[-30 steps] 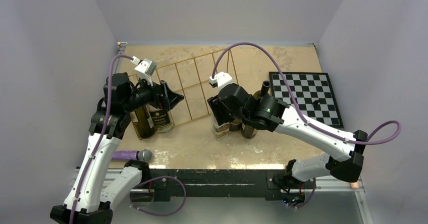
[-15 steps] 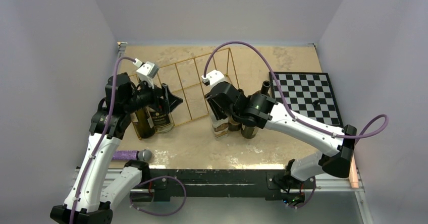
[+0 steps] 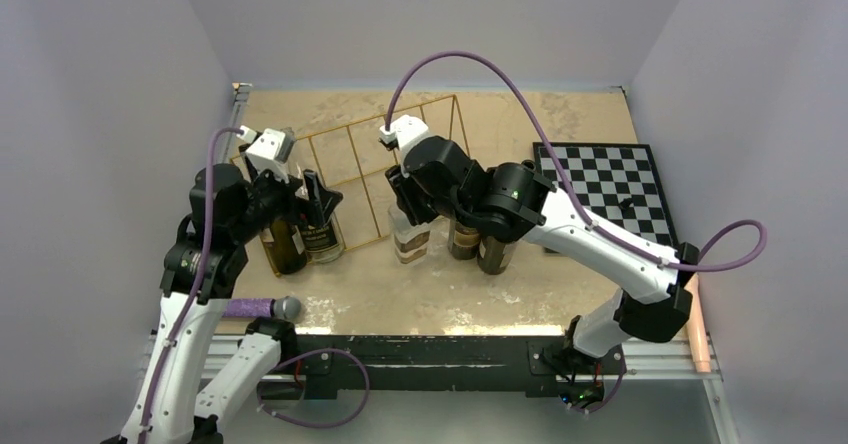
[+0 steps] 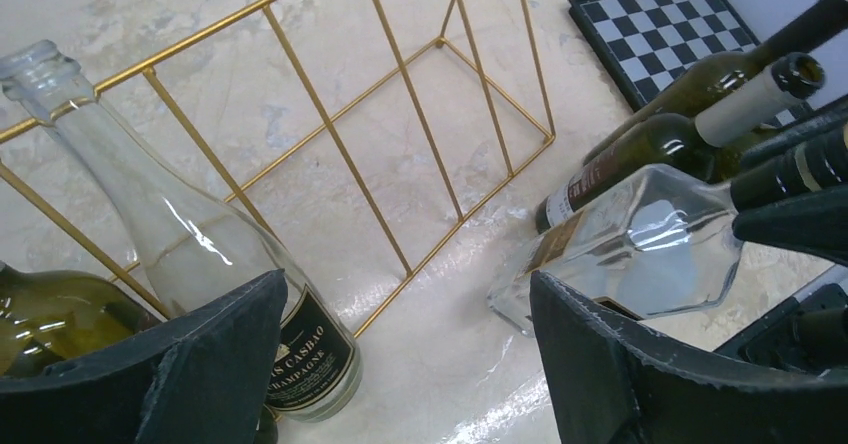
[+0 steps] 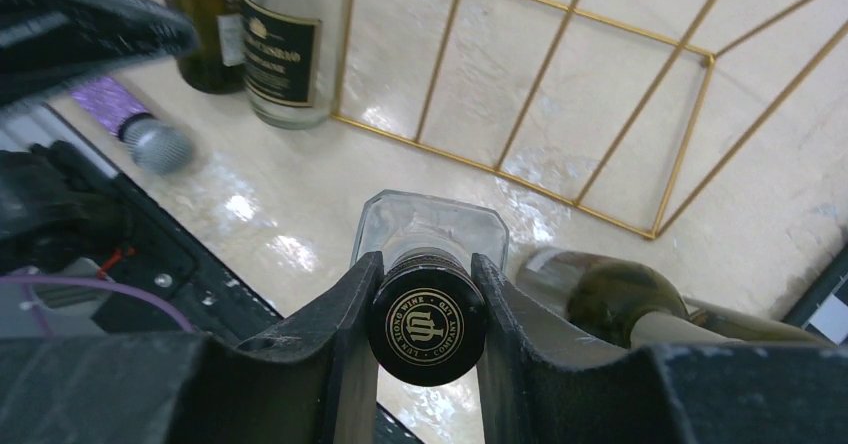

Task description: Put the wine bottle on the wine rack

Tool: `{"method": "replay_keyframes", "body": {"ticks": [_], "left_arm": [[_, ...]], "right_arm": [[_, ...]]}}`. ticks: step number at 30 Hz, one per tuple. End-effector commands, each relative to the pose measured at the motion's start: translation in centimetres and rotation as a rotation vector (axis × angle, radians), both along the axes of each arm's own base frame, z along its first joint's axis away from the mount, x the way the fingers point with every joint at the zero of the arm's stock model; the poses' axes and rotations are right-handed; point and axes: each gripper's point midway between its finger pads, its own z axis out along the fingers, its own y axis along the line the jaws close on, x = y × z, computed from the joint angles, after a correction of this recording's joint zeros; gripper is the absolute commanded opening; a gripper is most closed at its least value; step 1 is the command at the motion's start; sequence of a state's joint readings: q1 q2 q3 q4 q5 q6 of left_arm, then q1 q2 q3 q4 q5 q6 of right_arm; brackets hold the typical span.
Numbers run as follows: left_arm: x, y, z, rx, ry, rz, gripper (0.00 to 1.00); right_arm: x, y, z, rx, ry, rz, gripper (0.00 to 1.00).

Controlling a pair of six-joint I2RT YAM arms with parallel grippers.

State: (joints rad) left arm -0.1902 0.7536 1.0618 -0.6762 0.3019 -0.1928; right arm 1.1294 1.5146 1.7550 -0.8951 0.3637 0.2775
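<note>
**Left:** a purple-handled microphone [image 3: 258, 307] lies along the table's near edge. My left gripper [image 3: 322, 197] hangs with its jaws spread wide and holds nothing. It is over a dark green glass bottle [image 3: 284, 248] and a clear black-labelled champagne bottle [image 3: 321, 236], which stand at the near left end of the gold thin-wire wine rack [image 3: 372, 164].

**Centre:** bare tabletop shows through the rack's middle slots. My right gripper [image 3: 404, 196] clamps the black cap of the clear square glass wine bottle [image 3: 409, 244], which is upright just outside the rack's near right rail.

**Right:** a pair of dark olive glass bottles [image 3: 495, 252] crowds that bottle's right side. The black-and-white chessboard [image 3: 605, 189] lies well apart.
</note>
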Motion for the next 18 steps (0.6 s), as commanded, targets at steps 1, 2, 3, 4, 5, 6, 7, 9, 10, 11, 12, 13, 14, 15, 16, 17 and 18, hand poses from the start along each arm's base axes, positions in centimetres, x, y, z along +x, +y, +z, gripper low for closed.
{"method": "replay_keyframes", "body": {"ticks": [1, 2, 3, 4, 5, 6, 7, 9, 10, 11, 12, 13, 14, 15, 16, 17, 18], "left_arm": [[-2.2, -1.8, 2.8, -0.004, -0.112, -0.170, 0.95], [-3.2, -3.0, 3.1, -0.029, -0.126, -0.257, 0.95], [-4.4, -4.4, 3.5, -0.065, -0.146, -0.365, 0.95], [-6.0, -5.9, 4.0, -0.115, -0.160, -0.491, 0.95], [-6.9, -6.7, 4.4, -0.149, -0.178, -0.559, 0.95], [-7.6, -7.2, 4.7, -0.182, -0.194, -0.608, 0.95], [-8.0, -7.8, 4.4, -0.210, -0.204, -0.645, 0.95], [-8.3, -8.4, 4.1, -0.233, -0.222, -0.669, 0.95], [-8.4, -8.9, 3.9, -0.233, -0.227, -0.682, 0.96], [-8.4, -9.2, 3.5, -0.228, -0.221, -0.692, 0.96], [-8.4, -9.5, 3.1, -0.222, -0.210, -0.699, 0.96], [-8.2, -9.8, 2.6, -0.215, -0.195, -0.696, 0.96], [-7.8, -10.1, 2.1, -0.208, -0.178, -0.690, 0.96], [-7.4, -10.3, 1.6, -0.205, -0.161, -0.685, 0.96], [-7.0, -10.5, 1.3, -0.207, -0.149, -0.683, 0.96], [-6.6, -10.7, 1.1, -0.211, -0.136, -0.679, 0.96], [-6.2, -10.8, 0.8, -0.213, -0.128, -0.675, 0.96]], "right_arm": [[0.2, 2.3, 6.7, 0.209, -0.053, -0.001, 0.00], [0.2, 2.4, 7.1, 0.219, -0.045, -0.011, 0.00], [0.2, 2.5, 7.5, 0.227, -0.037, -0.019, 0.00], [0.2, 2.6, 8.0, 0.239, -0.032, -0.025, 0.00], [0.2, 2.7, 8.4, 0.245, -0.025, -0.028, 0.00], [0.1, 2.8, 8.9, 0.254, -0.022, -0.030, 0.00], [0.1, 2.8, 9.3, 0.259, -0.018, -0.033, 0.00], [0.0, 2.8, 10.5, 0.283, -0.019, -0.031, 0.00], [-0.2, 3.0, 10.7, 0.286, -0.012, -0.019, 0.00], [-0.2, 3.1, 11.0, 0.293, -0.011, -0.015, 0.00], [-0.4, 3.2, 11.3, 0.301, -0.009, -0.005, 0.00], [-0.6, 3.3, 11.5, 0.312, -0.005, 0.007, 0.00], [-0.8, 3.4, 11.7, 0.318, -0.002, 0.018, 0.00], [-1.0, 3.5, 11.9, 0.323, 0.002, 0.030, 0.00], [-1.1, 3.5, 12.0, 0.327, 0.005, 0.039, 0.00], [-1.3, 3.5, 12.1, 0.329, 0.007, 0.046, 0.00], [-1.5, 3.6, 12.2, 0.332, 0.011, 0.057, 0.00]]}}
